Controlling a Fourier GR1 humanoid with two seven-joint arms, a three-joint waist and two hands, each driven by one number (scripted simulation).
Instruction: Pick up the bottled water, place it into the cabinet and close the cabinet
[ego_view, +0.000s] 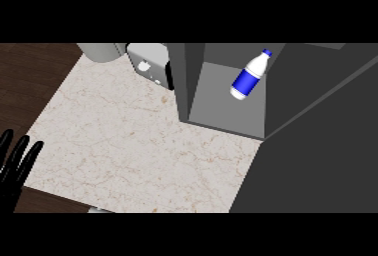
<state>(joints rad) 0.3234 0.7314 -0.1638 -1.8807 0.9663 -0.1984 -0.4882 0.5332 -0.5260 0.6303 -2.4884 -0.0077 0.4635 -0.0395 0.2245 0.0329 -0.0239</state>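
The counter (125, 145) looks like pale, veined marble, smooth and polished. Dark wood-grain floor (33, 65) shows at the upper left. The bottled water (249, 76) is glossy white plastic with a blue label. The cabinet (317, 150) is matt dark grey. The left hand (11, 175), lower left, is smooth black.

Kitchen: marble counter (125, 145), grey cabinet (190, 80)

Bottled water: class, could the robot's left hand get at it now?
Probably not without a long reach: the bottled water sits inside the open cabinet, far across the counter from the left hand, open at the left edge. Nothing blocks the opening.
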